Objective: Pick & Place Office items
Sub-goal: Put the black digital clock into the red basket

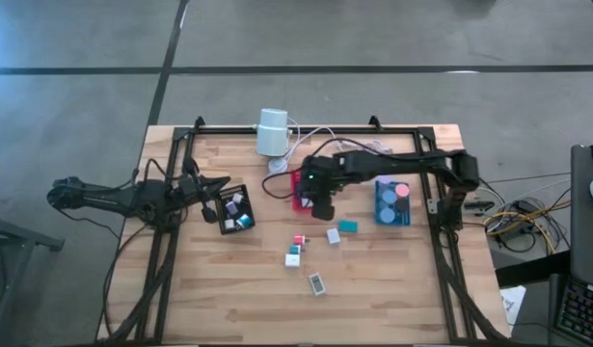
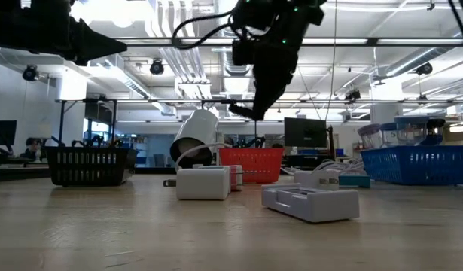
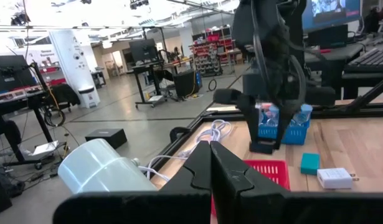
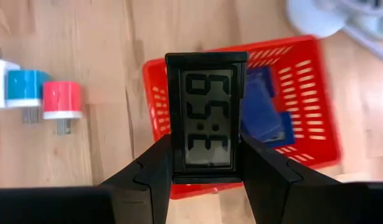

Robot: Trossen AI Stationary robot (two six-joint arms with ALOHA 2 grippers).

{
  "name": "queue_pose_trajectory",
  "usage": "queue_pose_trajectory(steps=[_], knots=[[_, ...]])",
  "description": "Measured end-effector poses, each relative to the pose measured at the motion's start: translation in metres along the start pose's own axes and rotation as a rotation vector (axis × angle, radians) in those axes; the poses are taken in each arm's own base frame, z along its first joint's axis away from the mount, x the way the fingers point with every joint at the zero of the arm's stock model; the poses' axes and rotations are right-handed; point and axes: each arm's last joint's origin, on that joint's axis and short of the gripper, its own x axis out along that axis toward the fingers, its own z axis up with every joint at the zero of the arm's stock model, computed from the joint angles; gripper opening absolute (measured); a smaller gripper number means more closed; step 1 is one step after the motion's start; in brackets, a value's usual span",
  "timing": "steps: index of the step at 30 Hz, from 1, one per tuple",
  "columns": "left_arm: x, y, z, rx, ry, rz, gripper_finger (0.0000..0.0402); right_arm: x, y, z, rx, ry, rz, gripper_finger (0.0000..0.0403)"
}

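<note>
Above the red slatted plastic basket (image 4: 316, 93), near the back middle of the pale wooden surface (image 1: 229, 299), the right pincer (image 4: 207, 165) is gripping a small black-framed digital clock with a grey display (image 4: 207, 115) by its two side edges, fingers partly closed on it, the clock hanging over the basket's near half. A blue flat item (image 4: 266, 118) is already lying inside the basket. Risk entry: the grip is resting on smooth narrow edges, so the clock is liable to be slipping or tilting if the arm is jolting; if released too near the rim, it may be catching the wall and tipping out onto the surface. Landing on the blue item may leave it propped askew. Loose pieces are waiting on the surface: a teal block (image 1: 347, 226), white blocks (image 1: 333, 236), a red plug beside a teal one (image 4: 60, 99). The left pincer (image 3: 210, 177) is idling fully closed and empty beside the black mesh basket (image 1: 235, 209), with a white cylinder (image 1: 272, 132) at the back edge.
</note>
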Motion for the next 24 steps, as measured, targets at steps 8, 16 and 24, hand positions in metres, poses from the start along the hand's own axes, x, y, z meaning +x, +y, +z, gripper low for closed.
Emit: queue_pose_trajectory(steps=[8,16,24], knots=[[0.000,0.000,-0.002,0.005,0.016,-0.004,0.0000,0.038,0.000,0.003,-0.019,0.148,-0.002,0.0148],[0.000,0.000,-0.002,0.004,0.017,-0.004,0.0000,0.058,-0.003,0.002,-0.033,0.203,-0.036,0.0148],[0.000,0.000,-0.002,0.004,0.017,-0.004,0.0000,0.062,-0.007,0.001,-0.030,0.212,-0.059,0.0148]])
